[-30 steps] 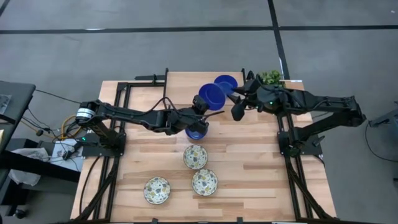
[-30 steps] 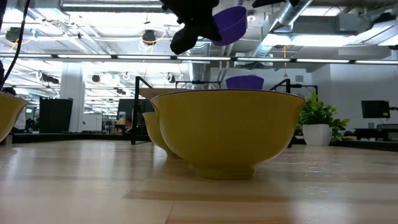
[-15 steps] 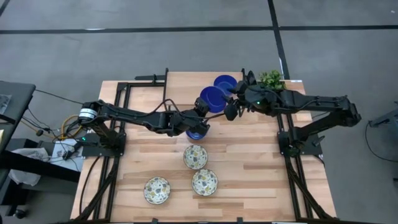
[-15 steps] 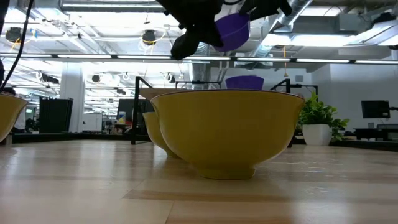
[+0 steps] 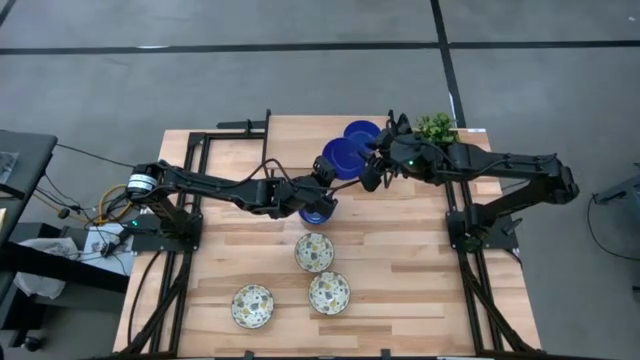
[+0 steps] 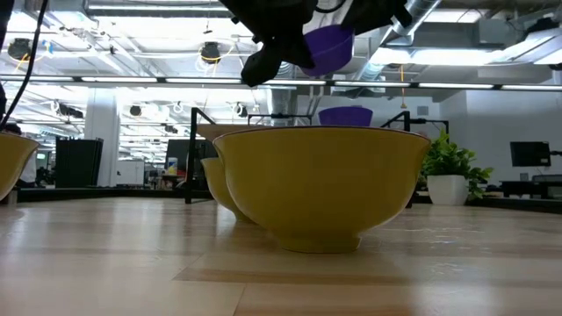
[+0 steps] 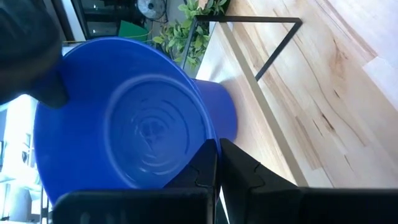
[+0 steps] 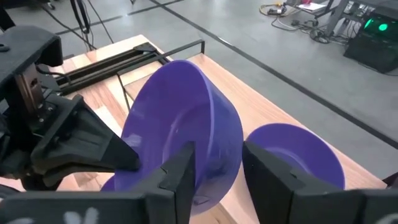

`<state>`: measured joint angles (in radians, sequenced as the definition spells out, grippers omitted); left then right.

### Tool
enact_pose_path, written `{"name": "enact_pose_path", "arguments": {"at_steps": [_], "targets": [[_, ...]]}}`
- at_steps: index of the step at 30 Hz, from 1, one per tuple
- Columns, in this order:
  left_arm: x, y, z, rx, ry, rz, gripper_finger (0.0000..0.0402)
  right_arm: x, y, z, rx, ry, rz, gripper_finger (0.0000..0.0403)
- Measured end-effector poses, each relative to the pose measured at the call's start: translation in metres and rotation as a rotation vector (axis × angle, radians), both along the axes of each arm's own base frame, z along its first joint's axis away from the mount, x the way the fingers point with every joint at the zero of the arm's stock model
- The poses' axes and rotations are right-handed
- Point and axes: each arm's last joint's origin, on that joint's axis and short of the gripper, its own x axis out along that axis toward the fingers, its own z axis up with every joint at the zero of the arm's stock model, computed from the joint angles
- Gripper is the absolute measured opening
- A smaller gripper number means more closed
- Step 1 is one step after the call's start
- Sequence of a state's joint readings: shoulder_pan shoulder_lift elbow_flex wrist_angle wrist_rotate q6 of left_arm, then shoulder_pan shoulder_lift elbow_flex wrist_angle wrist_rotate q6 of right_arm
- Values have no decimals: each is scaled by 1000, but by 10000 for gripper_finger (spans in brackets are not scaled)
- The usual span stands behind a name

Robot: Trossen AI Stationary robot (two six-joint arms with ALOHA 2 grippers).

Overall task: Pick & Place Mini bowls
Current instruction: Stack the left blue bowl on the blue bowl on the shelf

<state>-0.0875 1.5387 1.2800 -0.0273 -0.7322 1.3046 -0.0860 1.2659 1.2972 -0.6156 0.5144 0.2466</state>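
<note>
Holding a blue bowl above the surface, our left hand is clenched on its rim, the bowl tilted on edge. Our right hand is at the bowl's opposite rim, fingers spread either side of the wall in the right wrist view; whether they touch it we can't quite tell. A second blue bowl sits near the plant, and a third lies under the left arm. Three patterned bowls rest together on the near side, the farthest-back one right beside the blue bowl under the left arm.
</note>
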Motion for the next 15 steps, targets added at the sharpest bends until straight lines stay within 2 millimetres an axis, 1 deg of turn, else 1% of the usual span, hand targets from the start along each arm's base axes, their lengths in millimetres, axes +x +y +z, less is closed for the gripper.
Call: {"name": "enact_pose_path", "arguments": {"at_steps": [6,9,13,15], "targets": [[0,0,0,-4,-2,-12,8,2,0,-2,0,12,-1,89],[0,-1,0,-6,2,-17,8,4,-1,-4,-2,24,-5,63],[0,-1,0,-8,1,-18,8,7,-2,-7,-13,39,-14,14],[1,-1,0,-10,-2,-23,9,9,-2,-9,-13,42,-16,8]]}}
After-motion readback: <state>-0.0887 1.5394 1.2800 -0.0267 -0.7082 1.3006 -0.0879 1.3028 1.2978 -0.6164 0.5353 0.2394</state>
